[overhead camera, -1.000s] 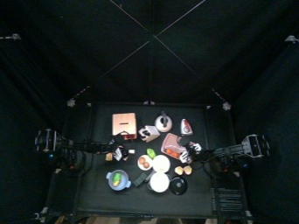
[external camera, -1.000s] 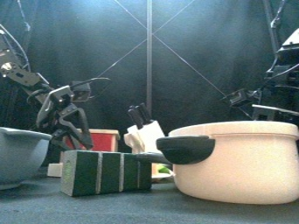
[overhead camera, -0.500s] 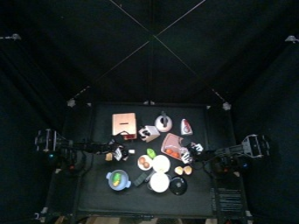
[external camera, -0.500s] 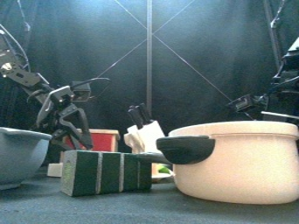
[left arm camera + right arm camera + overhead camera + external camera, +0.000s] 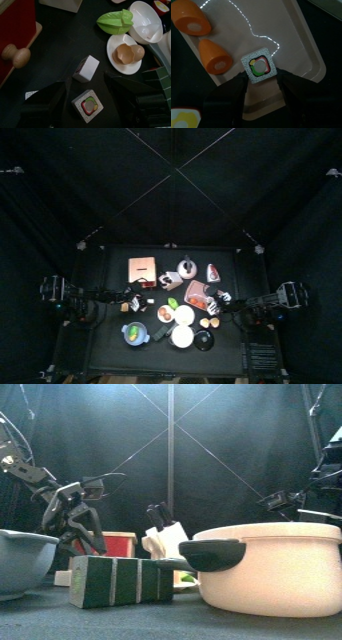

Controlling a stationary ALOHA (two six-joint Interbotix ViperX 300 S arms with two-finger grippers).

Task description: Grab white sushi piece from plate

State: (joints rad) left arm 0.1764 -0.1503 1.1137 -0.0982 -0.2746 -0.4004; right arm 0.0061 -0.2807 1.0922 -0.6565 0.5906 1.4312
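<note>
The white sushi piece (image 5: 260, 65), square with a green, red and yellow centre, lies flat on a tan plate (image 5: 298, 45). My right gripper (image 5: 262, 78) hangs just over it, jaws open, one on either side of the piece, neither touching it. Two orange pieces (image 5: 214, 56) lie on the same plate beside it. My left gripper (image 5: 85, 88) rests open at the table's left, with another white sushi square (image 5: 88, 105) lying on the table between its jaws.
A white block (image 5: 85, 68), a white plate with an eggshell (image 5: 125, 52), a green fruit (image 5: 115, 21) and a white bowl (image 5: 147, 20) lie near the left arm. At the front stand a cream pot (image 5: 274, 569), green blocks (image 5: 120, 580) and a grey bowl (image 5: 20, 559).
The right gripper has dropped a little towards the plate. The left arm has not moved.
</note>
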